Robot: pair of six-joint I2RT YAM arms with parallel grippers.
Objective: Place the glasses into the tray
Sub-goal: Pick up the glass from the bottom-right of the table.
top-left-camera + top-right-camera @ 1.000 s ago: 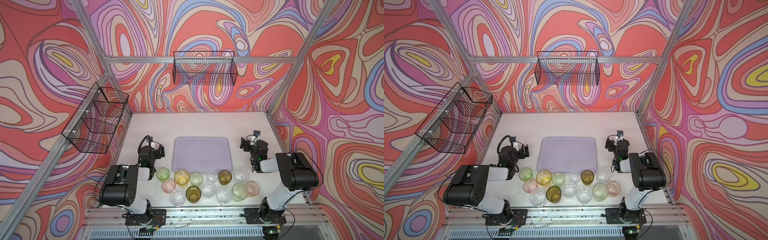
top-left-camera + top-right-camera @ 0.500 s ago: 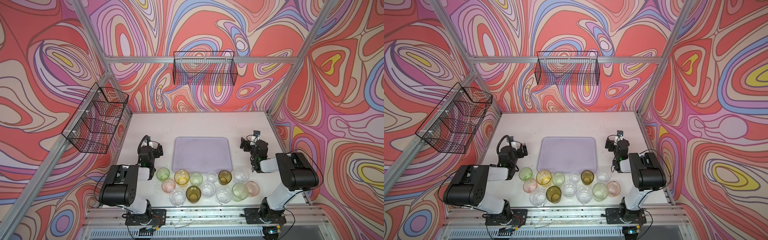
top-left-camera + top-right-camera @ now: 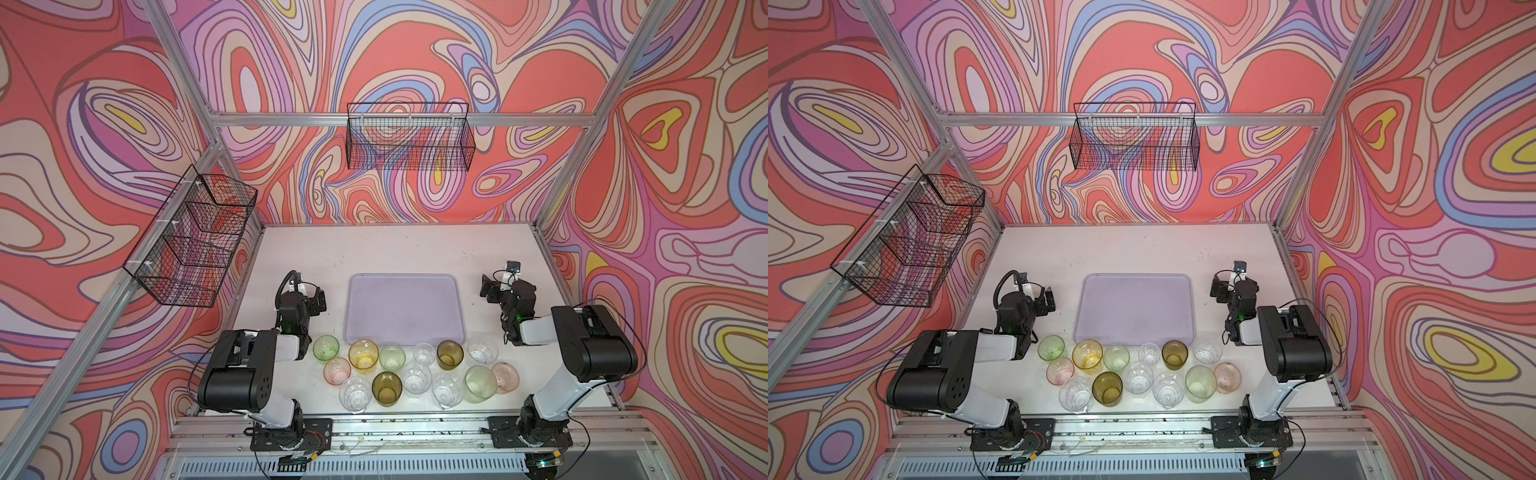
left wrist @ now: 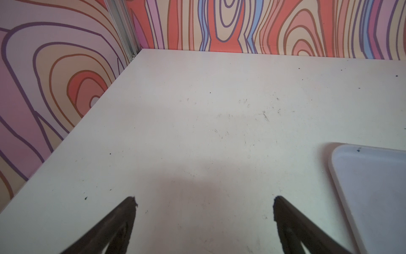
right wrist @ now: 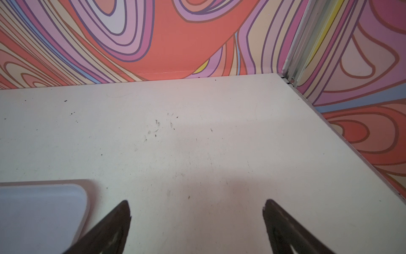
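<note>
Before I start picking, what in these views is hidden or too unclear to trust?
1. The small translucent tumblers: outside both wrist views; in both top views too small to tell whether neighbours touch.
2. The flat pale lavender plastic tray: each wrist view shows one corner; the picture edge cuts the rest.
3. The left end effector, right end effector: picture edge cuts all but finger ends in wrist views.

Likely robot lab, aluminium frame [image 3: 399,119], patterned walls [image 3: 395,54]

Lavender tray [image 3: 405,309], swirl-patterned coral walls [image 3: 395,54]
</note>
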